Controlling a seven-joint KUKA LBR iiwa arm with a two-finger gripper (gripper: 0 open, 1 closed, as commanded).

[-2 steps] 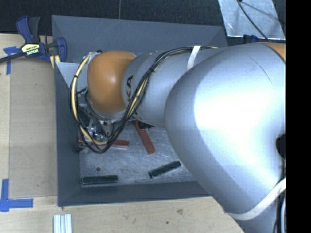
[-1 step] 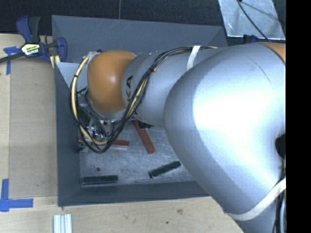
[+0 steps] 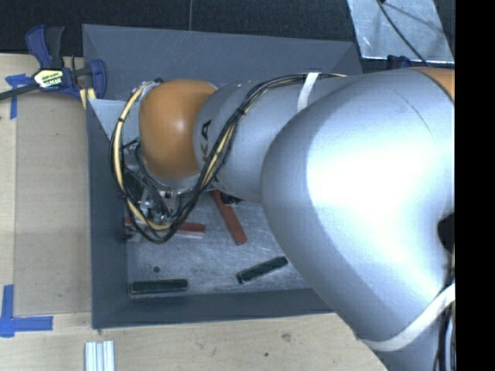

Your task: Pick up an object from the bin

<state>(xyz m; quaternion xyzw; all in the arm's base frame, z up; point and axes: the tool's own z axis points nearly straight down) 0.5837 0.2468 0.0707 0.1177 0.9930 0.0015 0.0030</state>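
Note:
My gripper (image 3: 147,207) is down at the left side of the bin, under the arm's orange cover and looped cables. Right beside it lies a thin reddish-brown stick (image 3: 189,227) flat on the floor. A second reddish-brown stick (image 3: 231,221) lies slanted a little to the right, its upper end under the arm. A dark flat bar (image 3: 158,287) lies along the front wall, below the gripper. Another dark bar (image 3: 261,270) lies tilted near the front middle.
The arm covers the right and back of the bin. Bare floor shows between the sticks and the dark bars. The left wall stands close to the gripper.

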